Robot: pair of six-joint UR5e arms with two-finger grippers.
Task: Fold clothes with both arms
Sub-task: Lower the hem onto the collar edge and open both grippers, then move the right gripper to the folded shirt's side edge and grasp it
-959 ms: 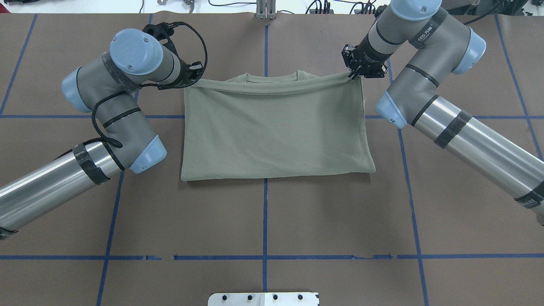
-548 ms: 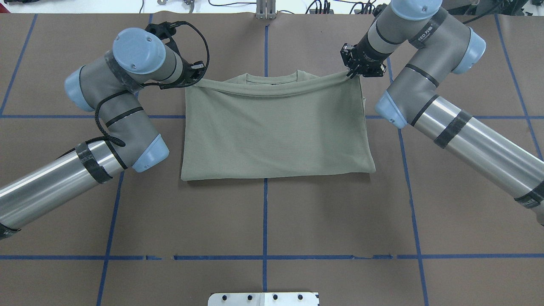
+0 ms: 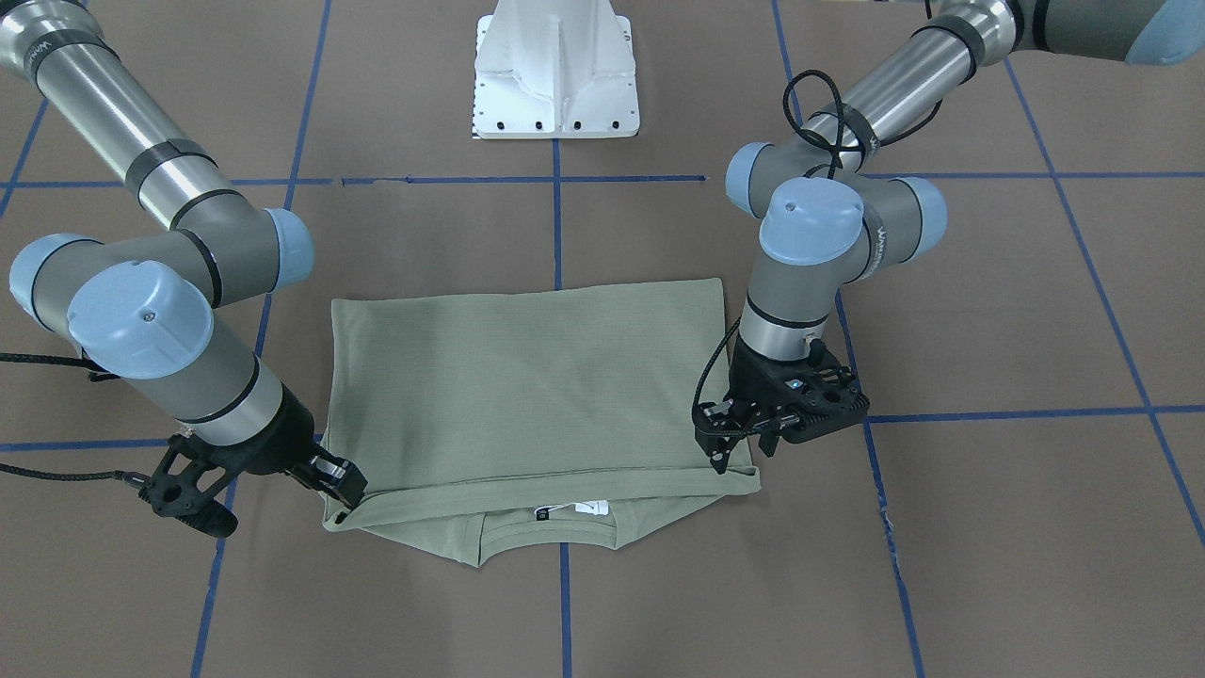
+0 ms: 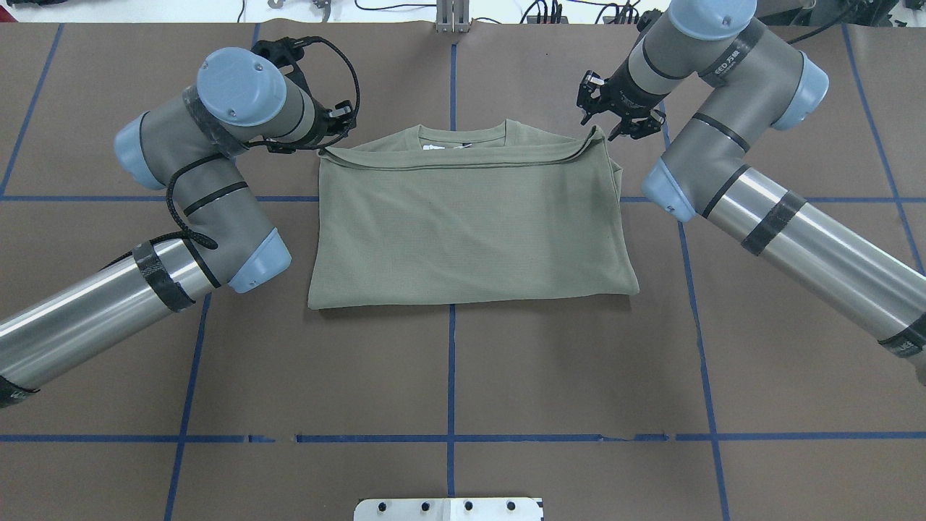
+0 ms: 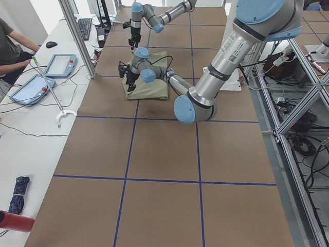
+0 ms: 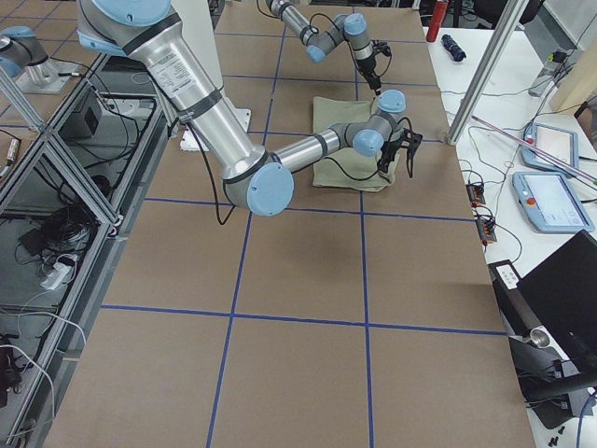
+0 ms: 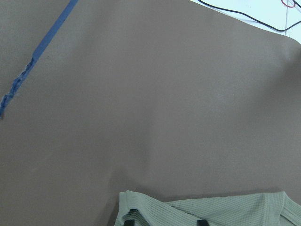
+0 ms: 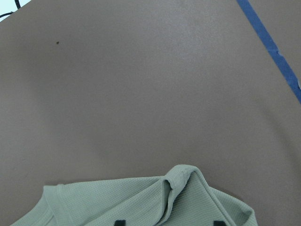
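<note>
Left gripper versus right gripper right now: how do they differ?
The right gripper points almost straight down at its shirt corner; the left gripper slants more. Under the left gripper the corner lies flat; under the right gripper it stands bunched in a small peak. Shared: both have fingers open, holding nothing, at the collar-end corners.

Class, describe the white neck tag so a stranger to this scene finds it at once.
On the brown table crossed by blue tape lines lies a folded sage-green knit shirt. At its neck opening, on the edge away from the white metal pedestal, sits the small white fabric tag; its neighbour is a smaller black tag.
</note>
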